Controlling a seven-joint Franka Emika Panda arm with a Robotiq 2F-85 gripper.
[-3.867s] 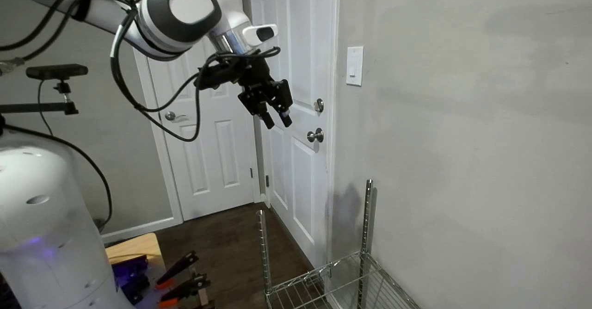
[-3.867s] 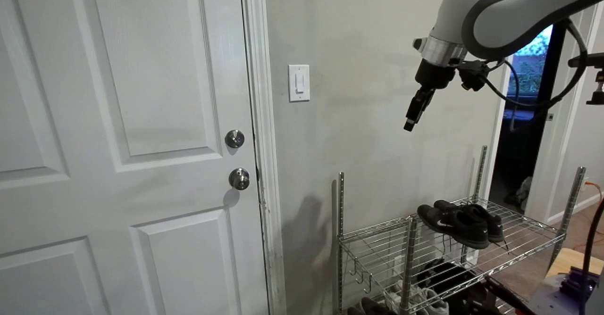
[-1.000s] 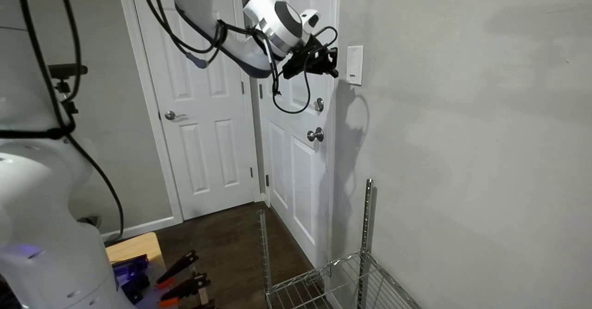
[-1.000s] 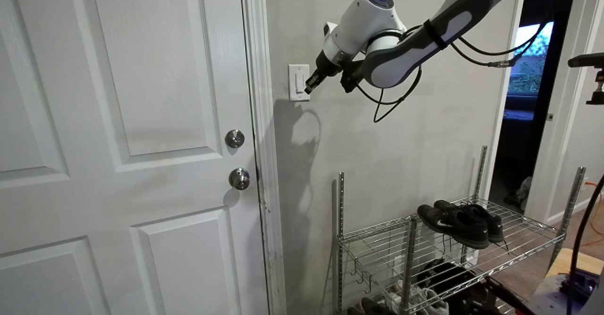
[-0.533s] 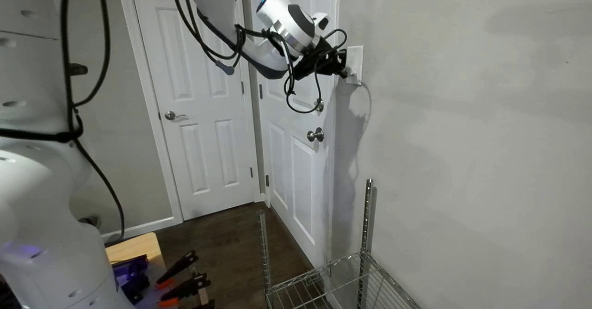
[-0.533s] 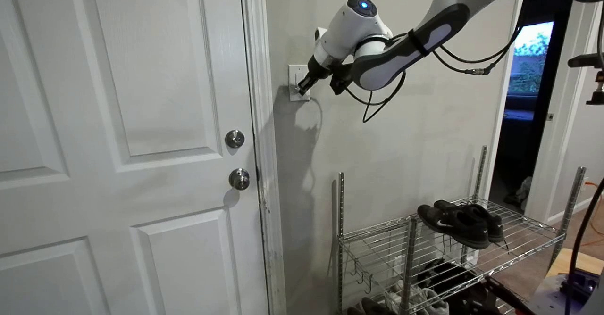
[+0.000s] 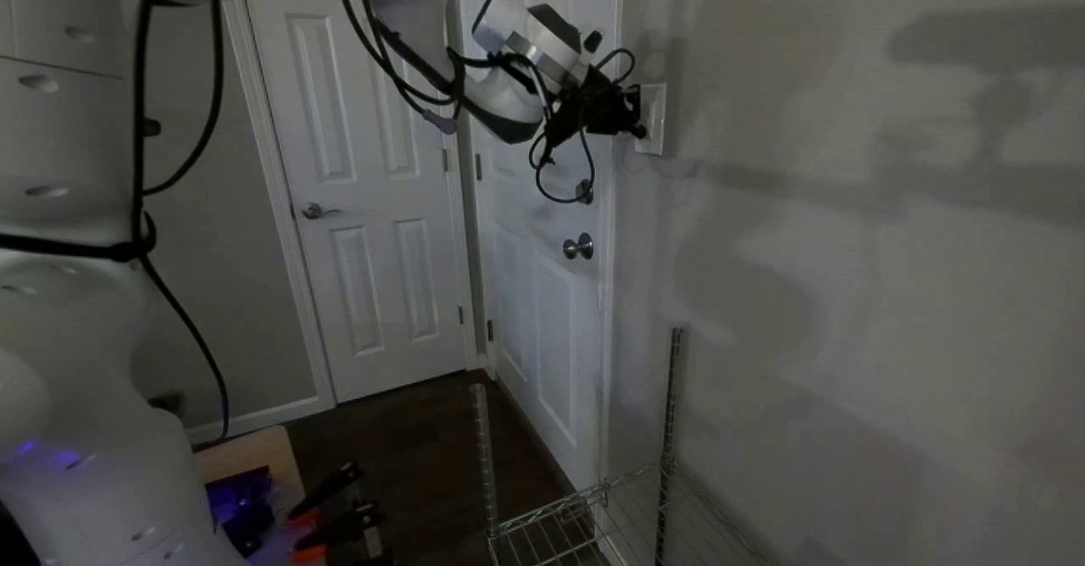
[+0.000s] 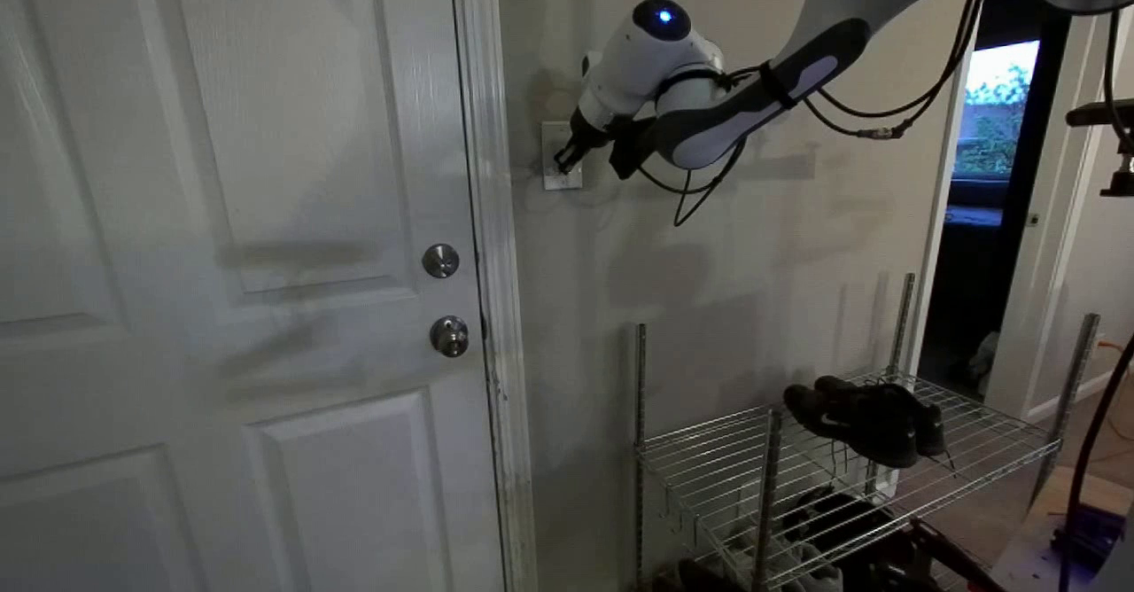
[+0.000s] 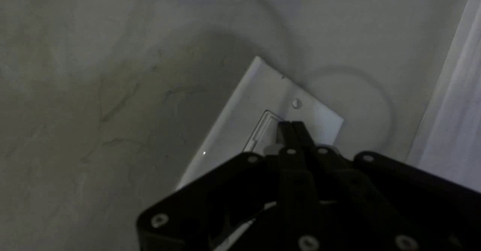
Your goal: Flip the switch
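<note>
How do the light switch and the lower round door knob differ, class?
The switch is white and rectangular; the knob is silvery and round. The switch lies flat on the wall; the knob juts from the door. The gripper partly covers the switch; the knob is uncovered in both exterior views. Both are fixed to upright surfaces.

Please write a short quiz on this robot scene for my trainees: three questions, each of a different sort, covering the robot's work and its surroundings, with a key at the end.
1. Multiple choice: in the wrist view, what does the tool partly cover?
a) a door knob
b) a wall switch
c) a window
2. True or false: the tool's jaws are spread wide apart.
3. Fill in: in an exterior view, black shoes rest on a wire ____.

Key
1: b
2: false; the jaws are together
3: rack
</note>
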